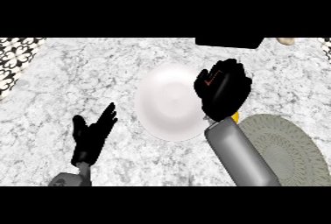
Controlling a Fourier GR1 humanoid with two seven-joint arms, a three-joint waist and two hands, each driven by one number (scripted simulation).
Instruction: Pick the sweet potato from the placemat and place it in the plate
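Marble counter (71, 87) fills your view, grey-white and speckled, with a white plate (167, 103) sitting near its middle. To the plate's right, close by but with bare counter between them, lies a round woven placemat (287, 146) in a pale grey-green; part of it is covered by your right forearm (239, 153), which comes up from the lower edge.

Your right hand (223, 87) is over the plate's right rim, fingers curled inward and the back of the hand turned toward you. You can see small slivers of reddish-brown between the thumb and fingers; that is all that shows of the sweet potato (236, 116). It sits tucked beneath the curled hand, so you have it in your grasp, though most of it is hidden by the hand. You cannot tell from here whether it touches the plate.

Your left hand (90, 133) rests at the lower left, well apart from the plate, fingers straight and pointing up and to the right, holding nothing.

Along the far edge you see a dark box-like shape (229, 41) and a small tan object (286, 40), both cut off. A patterned black-and-white surface (16, 57) shows at the upper left corner.
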